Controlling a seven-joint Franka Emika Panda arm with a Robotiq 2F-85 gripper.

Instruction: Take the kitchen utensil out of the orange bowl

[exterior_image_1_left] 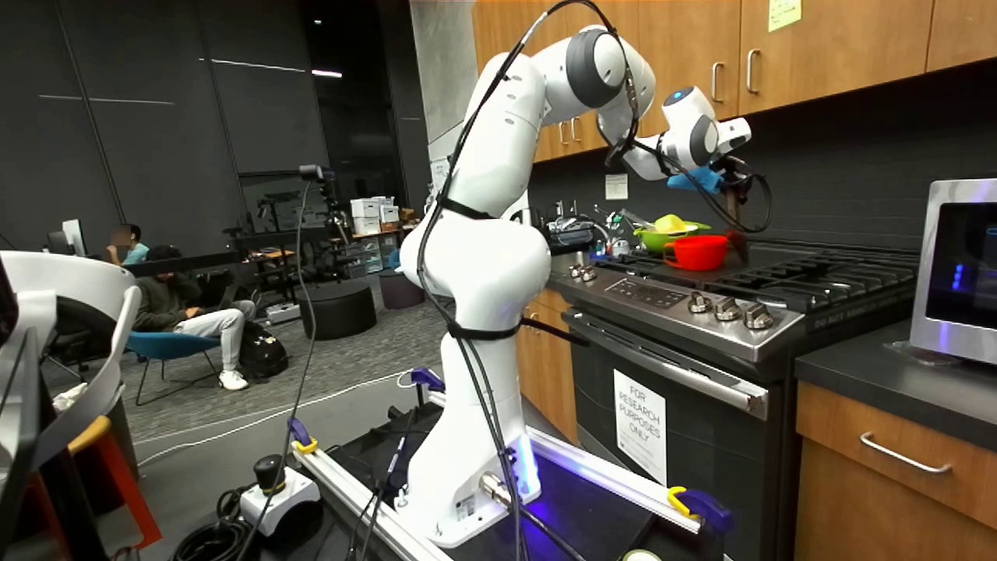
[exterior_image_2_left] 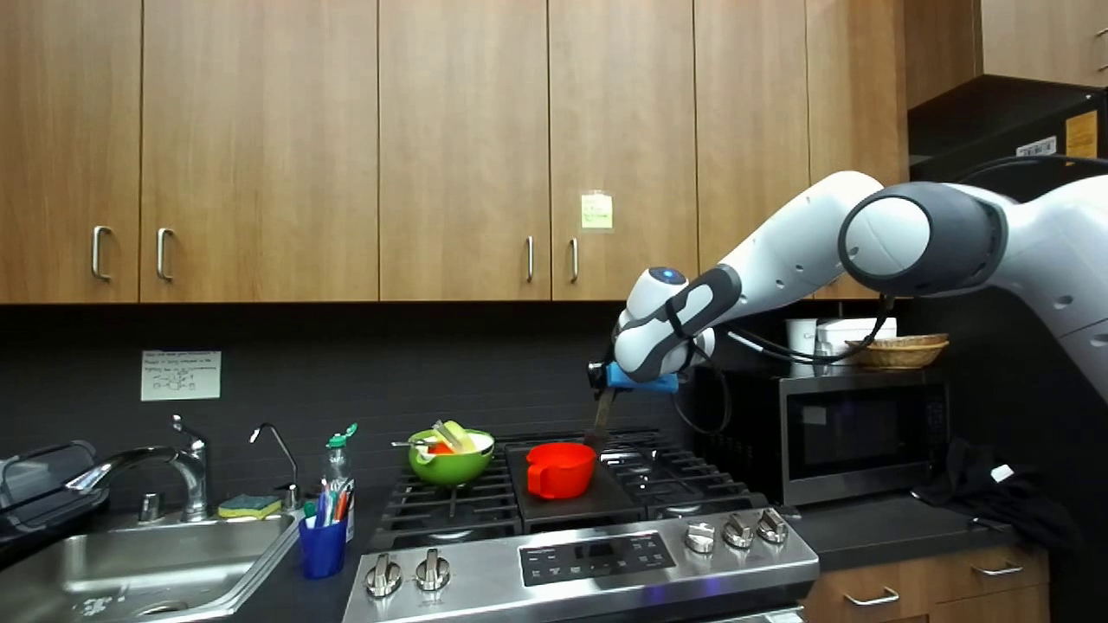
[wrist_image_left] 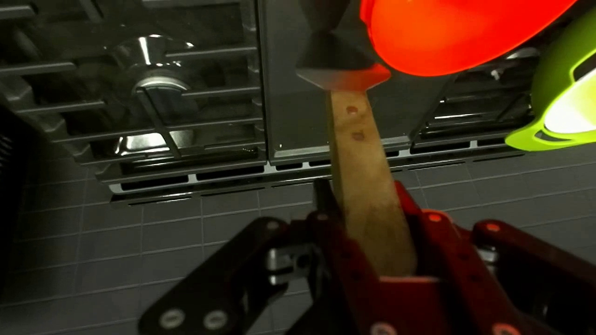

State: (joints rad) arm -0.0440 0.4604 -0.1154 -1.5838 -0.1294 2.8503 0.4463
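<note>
utensil (wrist_image_left: pixel 361 149), wooden-handled, in tool (wrist_image_left: pixel 365 200)

The wrist view's top edge crops the orange bowl (wrist_image_left: pixel 447 37).

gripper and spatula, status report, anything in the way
Gripper shut on wooden-handled spatula. Blade outside orange bowl, close beside it, contact unclear. Bowl likely the nearest obstacle.

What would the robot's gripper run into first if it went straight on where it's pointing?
Probably the dark flat plate below. The gripper holds a wooden-handled utensil pointing down ahead of it, so the utensil's far end would likely press there first; whether it touches now is unclear.
</note>
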